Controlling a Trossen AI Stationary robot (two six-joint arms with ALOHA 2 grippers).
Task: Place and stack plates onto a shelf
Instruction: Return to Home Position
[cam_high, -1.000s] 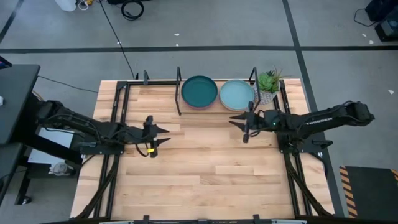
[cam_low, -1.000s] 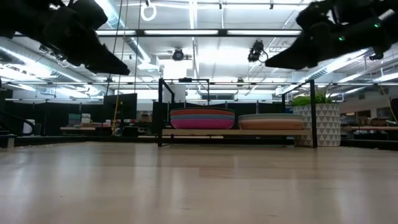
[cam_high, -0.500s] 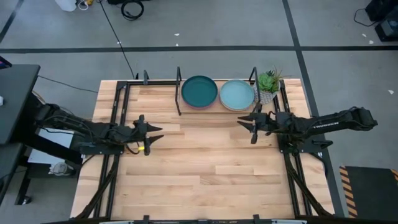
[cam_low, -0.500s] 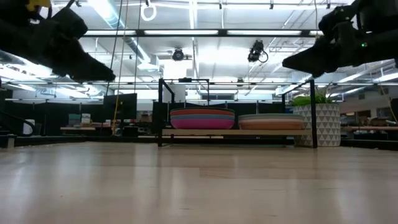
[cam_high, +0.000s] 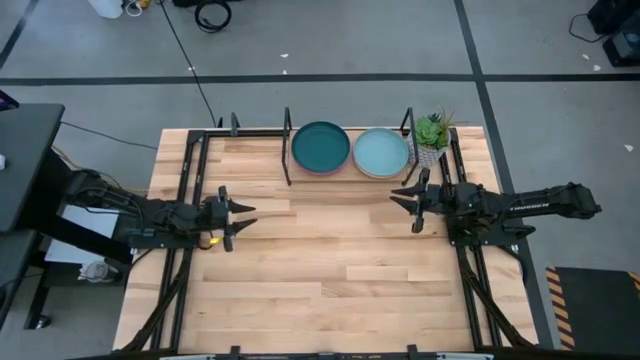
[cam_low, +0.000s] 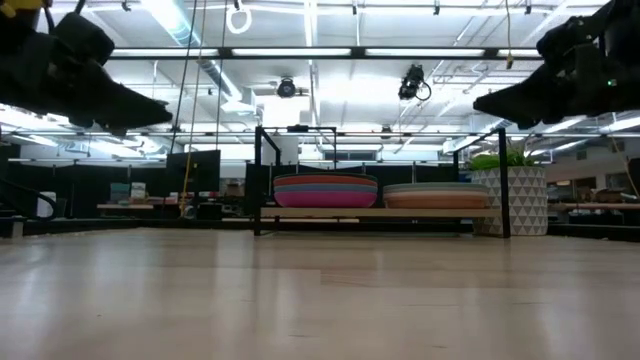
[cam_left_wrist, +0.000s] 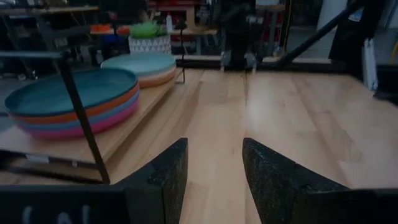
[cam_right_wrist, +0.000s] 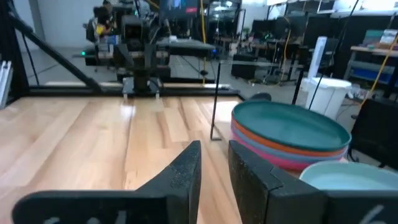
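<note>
Plates (cam_high: 321, 147) are stacked in two piles on the shelf (cam_low: 370, 212). The left gripper (cam_left_wrist: 214, 146) and right gripper (cam_right_wrist: 214, 146) have been withdrawn from it, spread and seemingly empty; stacking is judged complete.

This is a robotics laboratory in an open industrial hall. A bare grey concrete floor (cam_high: 400, 40) is marked with long dark tape lines (cam_high: 300, 78), with a loose coil of black cable (cam_high: 212, 14) and a black-and-yellow hazard-striped mat (cam_high: 556, 300) lying on it. Overhead run long white fluorescent strip lights (cam_low: 330, 52) among exposed pipes and a small black ceiling-hung camera (cam_low: 287, 88). Two dark jointed robot arms, the left arm (cam_high: 130, 212) and the right arm (cam_high: 530, 200), are mounted on a black metal frame (cam_high: 190, 170) over a light wooden plank tabletop (cam_high: 320, 270). Beyond stand rows of dark computer monitors (cam_right_wrist: 273, 28) on workbenches and a white plastic bin (cam_right_wrist: 326, 93).
</note>
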